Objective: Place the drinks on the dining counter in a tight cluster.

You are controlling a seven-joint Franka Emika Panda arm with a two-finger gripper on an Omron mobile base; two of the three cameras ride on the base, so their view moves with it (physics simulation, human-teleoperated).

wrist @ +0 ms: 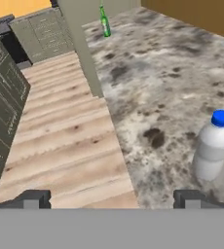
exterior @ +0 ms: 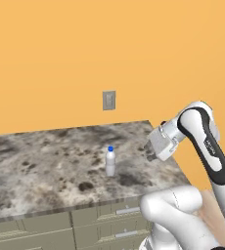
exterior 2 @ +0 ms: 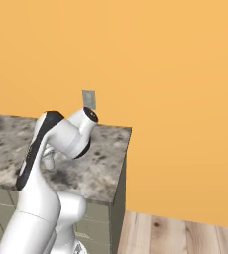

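A small white bottle with a blue cap (exterior: 110, 161) stands upright on the speckled granite dining counter (exterior: 46, 161), near its front right part. My gripper (exterior: 152, 150) hovers over the counter's right end, to the right of that bottle and apart from it. In the hand view the gripper (wrist: 113, 198) is open, its two dark fingertips (wrist: 33, 198) set wide with nothing between them. The white bottle (wrist: 212, 146) stands just beyond the right tip. A slim green glass bottle (wrist: 104, 22) stands upright far down the counter (wrist: 172, 73).
The counter ends in a sharp corner at the right (exterior 2: 126, 134), with wooden floor (exterior 2: 185, 233) beyond it. Olive-grey drawers with bar handles (exterior: 85, 224) sit under the front edge. A wall outlet (exterior: 109, 100) is behind. Dark cabinets (wrist: 4, 112) flank the floor strip.
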